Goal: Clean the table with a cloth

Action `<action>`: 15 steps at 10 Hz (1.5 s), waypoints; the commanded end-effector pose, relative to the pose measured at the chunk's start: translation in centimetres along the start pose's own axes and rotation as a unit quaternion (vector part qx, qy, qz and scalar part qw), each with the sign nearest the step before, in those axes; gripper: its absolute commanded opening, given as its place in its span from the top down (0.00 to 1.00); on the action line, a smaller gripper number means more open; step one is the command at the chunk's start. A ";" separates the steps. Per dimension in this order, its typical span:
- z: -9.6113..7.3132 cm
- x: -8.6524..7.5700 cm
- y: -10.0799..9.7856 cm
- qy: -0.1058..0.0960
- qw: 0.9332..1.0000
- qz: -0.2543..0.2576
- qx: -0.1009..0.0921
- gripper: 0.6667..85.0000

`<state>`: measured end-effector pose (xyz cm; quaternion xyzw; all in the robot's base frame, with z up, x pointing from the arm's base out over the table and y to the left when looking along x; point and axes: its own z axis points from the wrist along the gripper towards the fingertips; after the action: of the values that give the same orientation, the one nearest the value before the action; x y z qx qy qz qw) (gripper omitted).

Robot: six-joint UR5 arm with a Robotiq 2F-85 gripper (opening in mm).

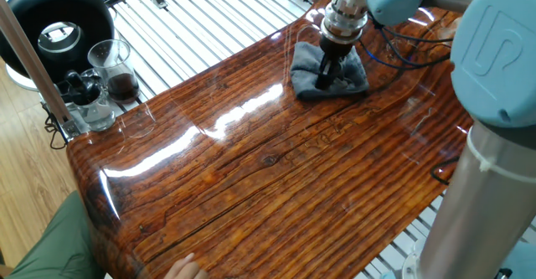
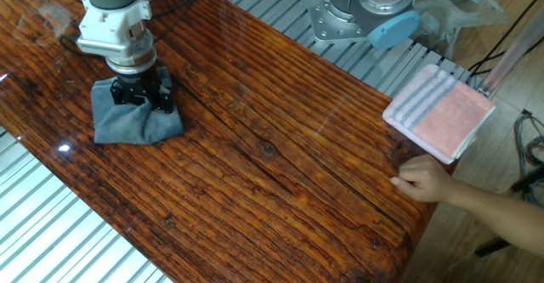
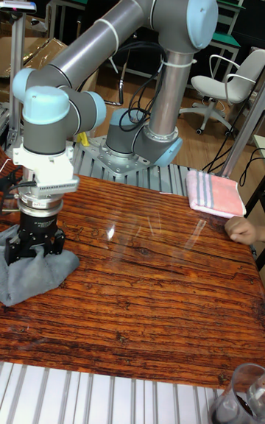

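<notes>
- One relation decides the coming stroke: the claw (image 2: 143,96) stands straight down on the cloth (image 2: 134,121), pressing it onto the counter (image 2: 280,164); nothing separates them, so the cloth should go wherever the claw goes.
- In the other fixed view the cloth lies near the counter's 10 o'clock corner; most of its blue-grey bulk spreads toward 6 o'clock of the claw, and its long axis runs roughly 9 to 3.
- The dark fingers (image 3: 37,241) look sunk into the bunched fabric, pinched together on a fold of it; in the tall fixed view the cloth (image 3: 33,271) spills below them.
- My judgement: nearly all the unwiped counter lies toward 4 o'clock of the claw; the pink striped towel (image 2: 439,111) and a person's hand (image 2: 425,181) sit at that far end.
</notes>
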<state>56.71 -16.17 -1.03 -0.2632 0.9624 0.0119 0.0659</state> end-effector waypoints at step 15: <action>1.7 -10.8 14.6 -0.026 0.991 0.133 -0.009 1.00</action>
<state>58.92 -1.33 -1.31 -0.1721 0.9815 0.0418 0.0727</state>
